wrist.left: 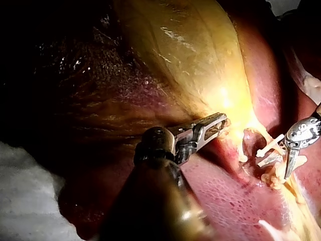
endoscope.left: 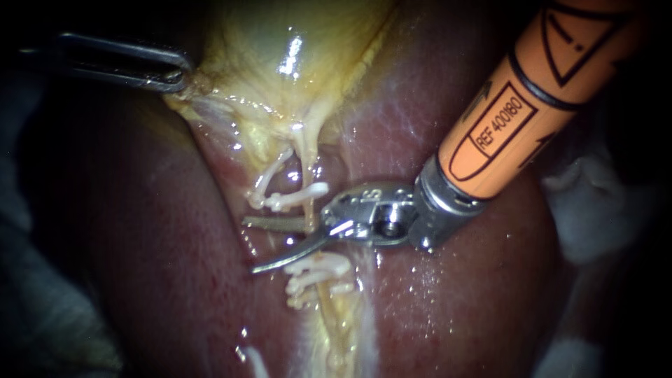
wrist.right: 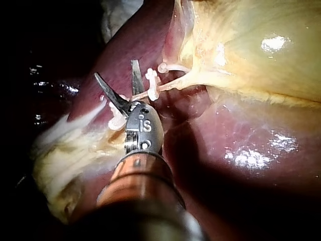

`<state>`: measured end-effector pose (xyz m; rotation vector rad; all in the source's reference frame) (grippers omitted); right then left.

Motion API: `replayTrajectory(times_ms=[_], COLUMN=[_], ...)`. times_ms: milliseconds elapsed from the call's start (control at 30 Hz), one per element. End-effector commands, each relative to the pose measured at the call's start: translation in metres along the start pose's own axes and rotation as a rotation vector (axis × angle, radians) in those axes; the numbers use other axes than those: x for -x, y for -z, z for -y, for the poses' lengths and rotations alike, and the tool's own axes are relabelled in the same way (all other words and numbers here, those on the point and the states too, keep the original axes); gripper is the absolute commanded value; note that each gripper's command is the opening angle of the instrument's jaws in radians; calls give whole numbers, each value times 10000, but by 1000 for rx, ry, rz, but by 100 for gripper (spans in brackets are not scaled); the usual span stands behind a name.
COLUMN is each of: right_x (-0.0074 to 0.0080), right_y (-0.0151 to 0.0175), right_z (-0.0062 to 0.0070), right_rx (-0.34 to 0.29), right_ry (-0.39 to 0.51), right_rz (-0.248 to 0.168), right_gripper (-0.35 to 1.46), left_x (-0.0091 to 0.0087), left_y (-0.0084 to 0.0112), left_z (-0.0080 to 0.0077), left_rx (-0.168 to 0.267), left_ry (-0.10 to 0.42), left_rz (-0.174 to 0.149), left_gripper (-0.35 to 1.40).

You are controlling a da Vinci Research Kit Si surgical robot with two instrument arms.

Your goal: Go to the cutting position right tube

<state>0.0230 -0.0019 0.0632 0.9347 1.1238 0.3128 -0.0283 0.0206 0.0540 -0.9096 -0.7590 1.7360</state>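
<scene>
Orange and closest to the lens, the shaft [endoscope.left: 532, 105] carries the hand of my right instrument [endoscope.left: 250, 246]. That hand is spread, its two thin blades standing apart with a clear gap between them. The right tube [endoscope.left: 309, 157] comes down from the gallbladder [endoscope.left: 294, 42] and passes into that gap close to the hinge, between the upper clips [endoscope.left: 297, 198] and the lower clips [endoscope.left: 316, 267]. Neither blade seems to press on it yet. To finish the approach well, I judge the blades should lie wide and square across the tube, midway between the two sets of clips. They should touch neither set and ride clear of the liver [endoscope.left: 476, 294] beneath. The thinner left tube [endoscope.left: 275, 168] belongs outside the blades. Farther out, the hand of my left instrument [endoscope.left: 183, 79] is clamped on the gallbladder's edge, which seems to stretch the tube taut.
</scene>
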Motion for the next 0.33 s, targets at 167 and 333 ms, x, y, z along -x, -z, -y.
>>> replayTrajectory(times_ms=[167, 333], right_x=[0, 1], right_y=[0, 0], right_z=[0, -1], right_rx=[-8, -3], right_ry=[1, -22], right_rz=[5, 0], right_gripper=[129, 129], left_x=[0, 0], left_y=[0, 0], left_z=[0, 0], left_rx=[0, 1], left_ry=[0, 0], left_rz=[0, 0], left_gripper=[-35, -35])
